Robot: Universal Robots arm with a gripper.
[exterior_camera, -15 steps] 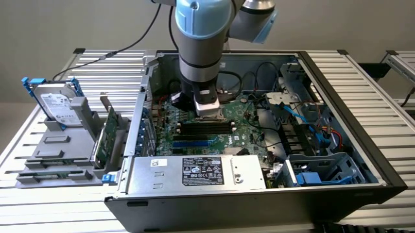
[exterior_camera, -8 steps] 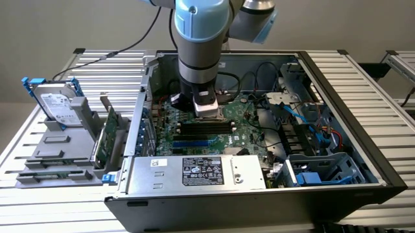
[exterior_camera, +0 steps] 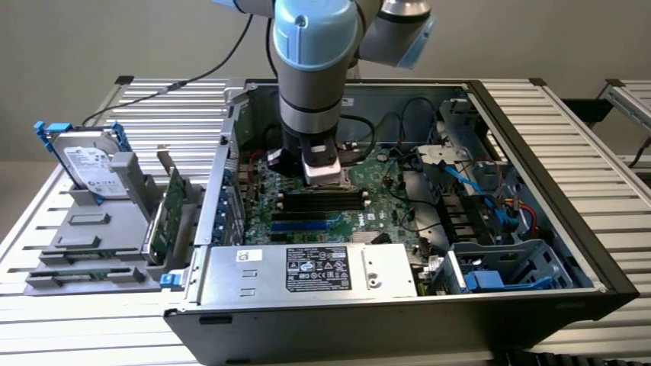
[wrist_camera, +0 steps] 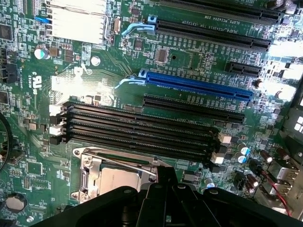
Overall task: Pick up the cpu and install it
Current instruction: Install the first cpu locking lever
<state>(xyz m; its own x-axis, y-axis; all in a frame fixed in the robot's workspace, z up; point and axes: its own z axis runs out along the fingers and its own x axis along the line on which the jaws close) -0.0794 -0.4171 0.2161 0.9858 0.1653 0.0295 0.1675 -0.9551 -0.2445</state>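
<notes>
1. Closed black gripper [exterior_camera: 323, 174] at the end of a grey and pale-blue robot arm [exterior_camera: 313, 69], pointing straight down into an open black desktop computer case [exterior_camera: 549, 152]; fingers pressed together, nothing visibly held between them.
2. Arm posed near-vertical, blue-capped joints stacked above the case, wrist low over the green motherboard [exterior_camera: 382, 194].
3. Directly below the fingertips in the wrist view: small flat square cpu with a dull silver metal top [wrist_camera: 118, 182], seated inside its shiny metal socket frame [wrist_camera: 90, 170], a thin wire latch lever [wrist_camera: 123, 161] lying across it.
4. Just beside the socket: four long black memory slots [wrist_camera: 137, 130] in parallel rows.
5. Beyond those: a long blue expansion slot [wrist_camera: 199, 85] and further black slots.
6. Silver power supply box with a black label [exterior_camera: 315, 271] along the near edge of the case.
7. Outside the case, on the exterior view's left: silver rectangular hard drive with a white label and blue bracket [exterior_camera: 87, 164], standing upright in a grey holder on the slatted metal table [exterior_camera: 173, 114].
</notes>
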